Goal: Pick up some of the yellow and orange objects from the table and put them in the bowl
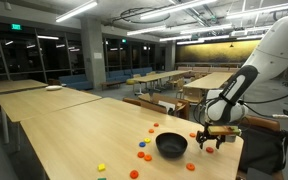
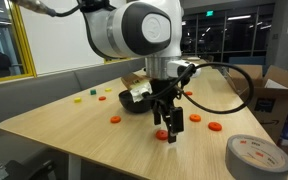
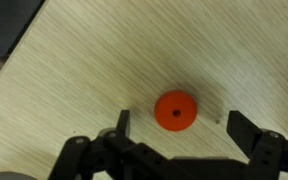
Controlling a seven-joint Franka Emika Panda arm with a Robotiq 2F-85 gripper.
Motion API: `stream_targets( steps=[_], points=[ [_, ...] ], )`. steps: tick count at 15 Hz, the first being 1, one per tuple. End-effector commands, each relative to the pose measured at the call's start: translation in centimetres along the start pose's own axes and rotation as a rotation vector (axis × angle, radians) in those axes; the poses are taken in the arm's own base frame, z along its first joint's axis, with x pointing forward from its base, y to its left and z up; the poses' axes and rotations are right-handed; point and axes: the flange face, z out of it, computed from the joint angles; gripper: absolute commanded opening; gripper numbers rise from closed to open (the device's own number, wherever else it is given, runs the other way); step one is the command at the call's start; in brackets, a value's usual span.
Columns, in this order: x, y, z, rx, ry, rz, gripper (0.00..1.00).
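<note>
Gripper (image 2: 170, 130) was noted hanging low over the table (image 2: 74, 125), fingertips close to the pale wooden top. In the wrist view the fingers (image 3: 123, 122) were recorded as spread wide apart, with nothing held. One orange piece (image 3: 175, 111) was seen lying flat on the wood between them, about midway in that view and touched by neither.

The bowl (image 1: 171, 146) was found standing on the table just left of the gripper in an exterior view. From the opposite side it (image 2: 134, 101) was seen beyond the gripper and slightly left, partly hidden by the arm. It appeared empty.

The other orange and yellow pieces (image 1: 145, 150) were observed scattered over the table left of the bowl and near it. More (image 2: 215, 126) were seen right of the gripper, apart from each other.

A tape roll (image 2: 254, 155) was noted at the near right corner of the table. A cardboard box (image 2: 280, 92) was seen beyond it, off the table.
</note>
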Motion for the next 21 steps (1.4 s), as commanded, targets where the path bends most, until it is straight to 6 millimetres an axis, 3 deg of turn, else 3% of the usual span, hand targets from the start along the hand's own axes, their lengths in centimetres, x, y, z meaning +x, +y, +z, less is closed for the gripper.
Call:
stream_targets(
  steps=[1,5,6,7,14,18,21],
  points=[
    [0.1,-0.2,-0.3,0.040,-0.010,-0.004,1.00],
    [0.2,0.0,-0.3,0.056,-0.023,-0.009,1.00],
    [0.2,0.0,-0.3,0.056,-0.025,-0.018,0.75],
    [0.2,0.0,-0.3,0.055,-0.027,-0.025,0.74],
    [0.1,0.0,-0.6,0.045,-0.048,-0.040,0.20],
    [0.0,-1.0,-2.4,0.030,-0.049,-0.064,0.18],
    [0.1,-2.9,-5.6,-0.002,0.014,-0.104,0.18]
  ],
)
